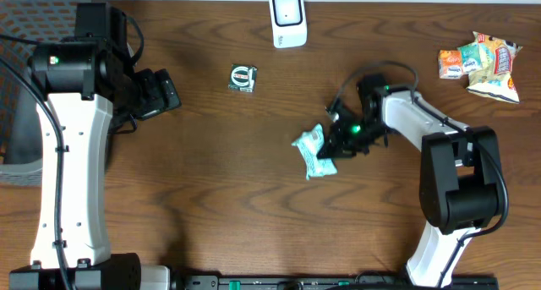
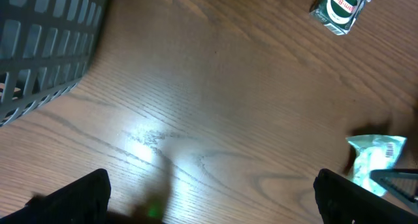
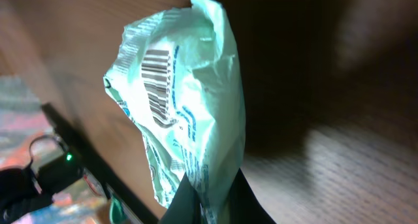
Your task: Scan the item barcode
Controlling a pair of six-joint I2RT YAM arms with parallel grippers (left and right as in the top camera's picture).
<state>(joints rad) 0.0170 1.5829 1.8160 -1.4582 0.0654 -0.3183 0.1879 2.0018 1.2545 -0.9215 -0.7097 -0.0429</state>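
R claw shut on green bag, barcode showing; white scanner lies far, a bit left. L claw open.

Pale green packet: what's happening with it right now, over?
Right jaws shut on pale green crinkly plastic packet, barcode showing. Left jaws open, empty. Nothing between packet and white upright scanner.

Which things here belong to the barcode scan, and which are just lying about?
Job: pale green packet, barcode showing, pinched in the right claw; white scanner.
Lying about: small green-labelled pack; snack pile; grey basket.
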